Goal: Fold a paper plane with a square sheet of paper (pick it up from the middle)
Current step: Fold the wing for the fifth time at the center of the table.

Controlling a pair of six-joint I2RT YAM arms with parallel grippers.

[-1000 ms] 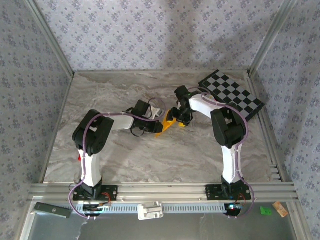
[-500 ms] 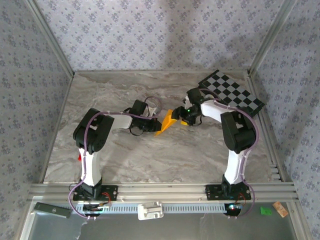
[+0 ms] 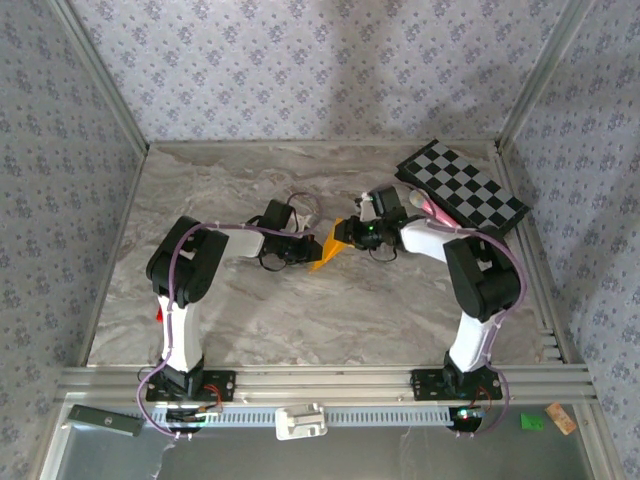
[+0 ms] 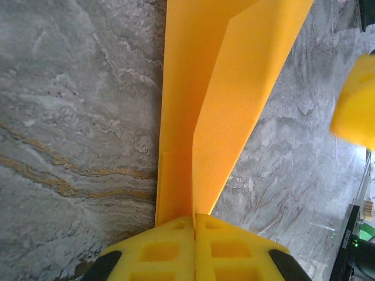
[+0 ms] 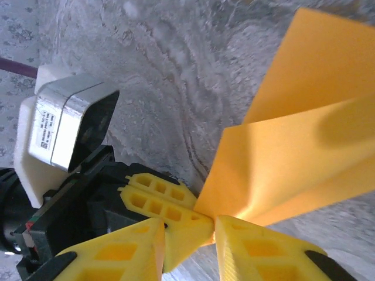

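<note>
Orange-yellow paper plane (image 4: 228, 105) | left gripper (image 4: 194, 221) pinches its fold | right gripper (image 5: 188, 227) part-spread at its tip

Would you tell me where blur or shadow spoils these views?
Left wrist: the orange paper is sharp, a yellow blob at the right edge is out of focus. Right wrist: a soft shadow crosses the paper; the marble tabletop looks smeared.

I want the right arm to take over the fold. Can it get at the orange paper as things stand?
Probably yes: the right gripper has its jaws part-open above the near corner of the paper, though the left gripper, shut on that same end, crowds it.
</note>
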